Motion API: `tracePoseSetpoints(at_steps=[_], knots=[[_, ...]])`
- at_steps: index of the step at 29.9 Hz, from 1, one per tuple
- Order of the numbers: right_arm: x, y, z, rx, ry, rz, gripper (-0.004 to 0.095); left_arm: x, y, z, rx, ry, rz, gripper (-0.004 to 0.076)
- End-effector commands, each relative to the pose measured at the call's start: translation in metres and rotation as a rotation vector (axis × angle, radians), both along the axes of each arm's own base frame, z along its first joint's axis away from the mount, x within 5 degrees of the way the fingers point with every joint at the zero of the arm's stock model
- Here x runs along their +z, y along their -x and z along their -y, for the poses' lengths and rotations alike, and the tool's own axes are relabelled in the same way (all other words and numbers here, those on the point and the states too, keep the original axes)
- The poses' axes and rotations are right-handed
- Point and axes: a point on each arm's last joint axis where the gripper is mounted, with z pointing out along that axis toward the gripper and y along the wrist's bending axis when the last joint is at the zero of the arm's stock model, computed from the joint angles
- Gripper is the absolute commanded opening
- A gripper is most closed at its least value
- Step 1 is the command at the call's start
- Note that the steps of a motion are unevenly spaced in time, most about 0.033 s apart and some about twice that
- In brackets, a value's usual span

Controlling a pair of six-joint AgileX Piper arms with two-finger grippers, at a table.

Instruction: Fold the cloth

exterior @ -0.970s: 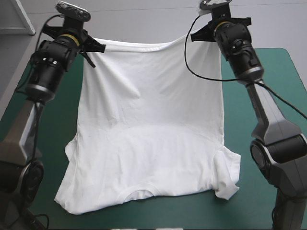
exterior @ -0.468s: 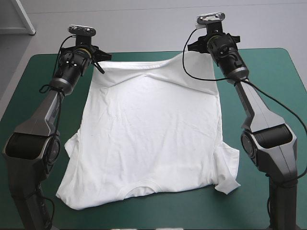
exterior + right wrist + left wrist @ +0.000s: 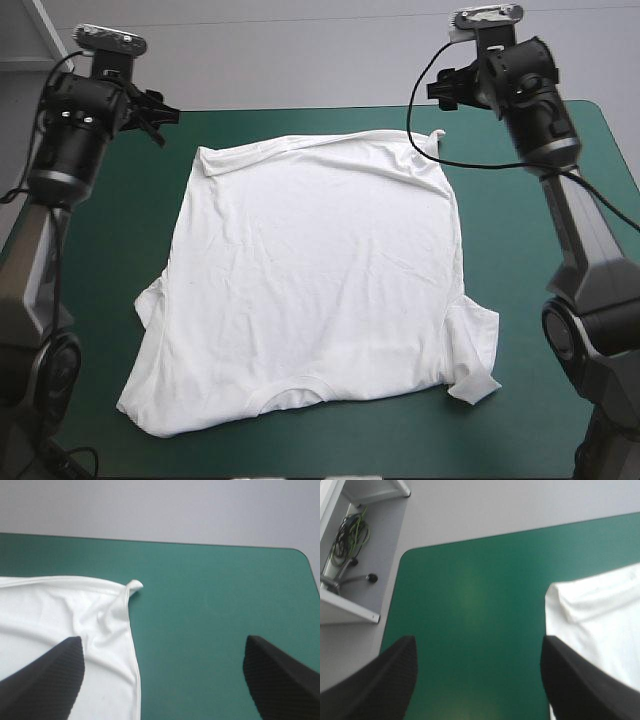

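The white T-shirt (image 3: pixel 315 285) lies spread flat on the teal-green table, its hem toward the far edge and its collar toward the near edge. My left gripper (image 3: pixel 160 112) hangs raised off the far left corner of the shirt, open, with nothing between its fingers. In the left wrist view the left gripper (image 3: pixel 477 680) stands over bare cover, the T-shirt (image 3: pixel 600 625) off to one side. My right gripper (image 3: pixel 445 85) is raised above the far right hem corner, open and empty. The right wrist view has the T-shirt (image 3: pixel 60 625) corner under the right gripper (image 3: pixel 162 680).
Bare teal-green cover (image 3: pixel 520 250) runs on both sides of the shirt and along the far edge. A pale shelf with cables (image 3: pixel 347 555) stands beyond the table's far left corner.
Both grippers opened and let go of the hem, which dropped flat on the table. Both arms then drew outward from the shirt.
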Motion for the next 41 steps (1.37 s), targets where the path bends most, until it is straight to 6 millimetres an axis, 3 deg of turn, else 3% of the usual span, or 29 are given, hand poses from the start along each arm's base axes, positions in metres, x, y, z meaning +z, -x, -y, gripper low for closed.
tracePoseSetpoints(at_steps=[1,6,10,16,20,24,32,41], knots=[[0.05,0.053,0.015,0.014,-0.015,0.051,0.0734,0.048,0.068,-0.015,0.063,-0.002,-0.014,0.0488],[0.044,0.087,0.012,0.134,-0.088,-0.034,0.0709,0.071,0.125,-0.015,0.004,0.124,0.019,0.0478],[0.011,0.124,0.019,0.146,-0.091,-0.176,0.0697,0.061,0.172,-0.012,-0.06,0.222,-0.008,0.0477],[-0.034,0.195,0.039,0.132,-0.081,-0.284,0.0697,-0.011,0.236,-0.018,-0.051,0.255,-0.171,0.0477],[-0.06,0.233,0.046,0.168,-0.1,-0.337,0.0695,-0.068,0.261,-0.02,-0.037,0.253,-0.302,0.0477],[-0.082,0.252,0.045,0.195,-0.14,-0.409,0.0695,-0.118,0.265,-0.021,-0.011,0.232,-0.462,0.0477],[-0.114,0.271,0.046,0.205,-0.178,-0.495,0.0656,-0.182,0.253,-0.016,-0.01,0.256,-0.526,0.0477],[-0.117,0.279,0.042,0.229,-0.243,-0.506,0.0651,-0.219,0.243,-0.013,0.02,0.311,-0.482,0.0477]])
